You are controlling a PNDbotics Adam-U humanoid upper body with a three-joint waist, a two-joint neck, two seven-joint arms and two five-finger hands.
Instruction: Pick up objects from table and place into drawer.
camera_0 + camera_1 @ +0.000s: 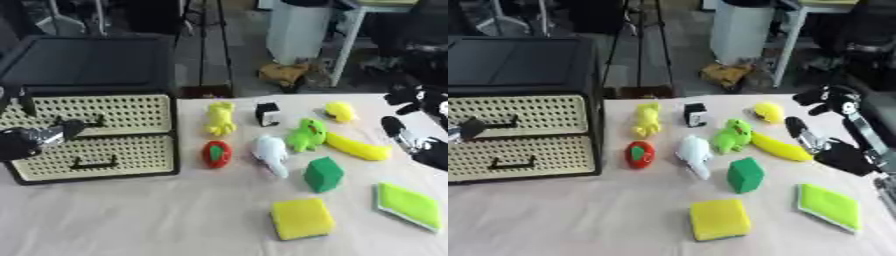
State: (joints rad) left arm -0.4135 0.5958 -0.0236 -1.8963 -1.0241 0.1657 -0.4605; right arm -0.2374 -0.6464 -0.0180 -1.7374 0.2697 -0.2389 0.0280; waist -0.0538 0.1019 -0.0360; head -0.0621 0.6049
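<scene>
Right robot hand (833, 150), fingers extended and holding nothing, hovers over the pale cloth-covered table (157, 220). Beside it lie a smooth yellow banana (359, 148), a green cube (324, 174) and a square yellow sponge (301, 218). Left robot hand (26, 140), state unclear, fronts the perforated cream drawer (96, 131).

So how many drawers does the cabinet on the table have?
2, both shut. The cream perforated upper drawer sits above the cream perforated lower drawer in the black cabinet at the table's left; none looks hidden.
</scene>
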